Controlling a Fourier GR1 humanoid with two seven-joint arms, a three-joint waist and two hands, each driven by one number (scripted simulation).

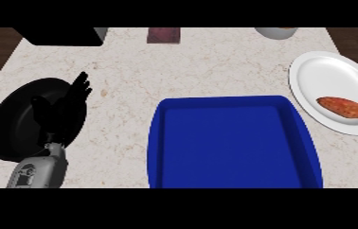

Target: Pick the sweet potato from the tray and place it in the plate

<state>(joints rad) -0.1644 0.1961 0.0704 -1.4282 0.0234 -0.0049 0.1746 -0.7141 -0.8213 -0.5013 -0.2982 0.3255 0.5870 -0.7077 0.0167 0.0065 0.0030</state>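
Lying on the white plate (318,79) at the right edge, the sweet potato (339,106) is seen well clear of the blue tray (231,143). The left hand (67,110) is held open, fingers straight, over a black pan (17,119) at left.

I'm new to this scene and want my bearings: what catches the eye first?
A big blue tray fills the centre foreground. At the right edge, a sweet potato lies on a white plate. At the left, the left hand rests open over a black round dish.
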